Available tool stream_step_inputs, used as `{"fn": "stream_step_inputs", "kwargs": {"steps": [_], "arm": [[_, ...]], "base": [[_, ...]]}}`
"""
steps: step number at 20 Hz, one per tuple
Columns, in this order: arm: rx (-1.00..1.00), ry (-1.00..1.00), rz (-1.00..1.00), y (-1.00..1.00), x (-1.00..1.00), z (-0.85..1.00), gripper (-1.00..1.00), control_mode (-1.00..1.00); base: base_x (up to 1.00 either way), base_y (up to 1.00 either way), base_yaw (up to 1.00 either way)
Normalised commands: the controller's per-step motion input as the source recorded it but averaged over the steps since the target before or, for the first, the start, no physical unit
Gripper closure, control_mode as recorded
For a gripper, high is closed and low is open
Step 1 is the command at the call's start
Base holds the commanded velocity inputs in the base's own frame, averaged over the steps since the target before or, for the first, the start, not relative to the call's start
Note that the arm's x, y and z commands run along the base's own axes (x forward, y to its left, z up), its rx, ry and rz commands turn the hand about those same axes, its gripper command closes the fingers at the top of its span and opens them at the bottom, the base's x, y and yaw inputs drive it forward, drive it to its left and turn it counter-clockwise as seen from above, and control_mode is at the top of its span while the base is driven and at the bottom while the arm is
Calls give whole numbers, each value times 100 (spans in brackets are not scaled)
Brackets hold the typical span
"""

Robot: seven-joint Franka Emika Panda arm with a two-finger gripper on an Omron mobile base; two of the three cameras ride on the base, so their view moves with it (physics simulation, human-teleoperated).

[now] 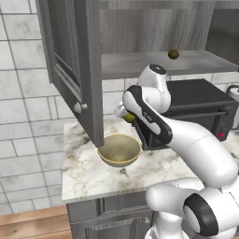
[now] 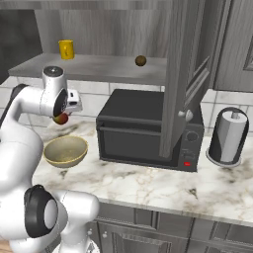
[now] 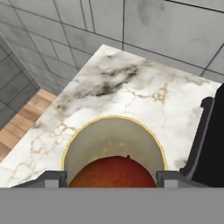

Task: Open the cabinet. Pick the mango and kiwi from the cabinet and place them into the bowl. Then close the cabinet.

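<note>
The cabinet stands open, its left door [image 1: 77,65] and right door [image 2: 182,74] swung out over the counter. On its shelf lies the brown kiwi [image 1: 173,54] [image 2: 141,61]. My gripper [image 1: 127,116] [image 2: 62,117] [image 3: 111,178] hangs above the tan-gold bowl [image 1: 103,153] [image 2: 53,158] [image 3: 89,131] and is shut on the mango [image 1: 130,118] [image 2: 61,119] [image 3: 112,172]. The red and yellow-green fruit sits between the fingertips, directly over the bowl's pale inside.
A black toaster oven [image 1: 196,105] [image 2: 133,131] stands right of the bowl, close to my arm. A yellow cup [image 2: 66,49] is on the shelf's left. A paper towel roll [image 2: 228,136] stands at the far right. The open left door hangs low beside the bowl.
</note>
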Motion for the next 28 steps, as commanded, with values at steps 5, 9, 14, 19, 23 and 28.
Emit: {"fn": "stream_step_inputs", "kwargs": {"steps": [5,9,14,19,23,28], "arm": [[0,2,0,10,0,-36,100,-100],[0,2,0,8,0,-34,100,-100],[0,2,0,5,0,-34,100,-100],[0,3,0,5,0,-34,100,-100],[0,3,0,5,0,-35,100,-100],[0,2,0,4,4,-30,100,-100]], "base": [[0,0,0],[0,0,0],[0,0,0],[0,0,0],[0,0,0],[0,0,0]]}}
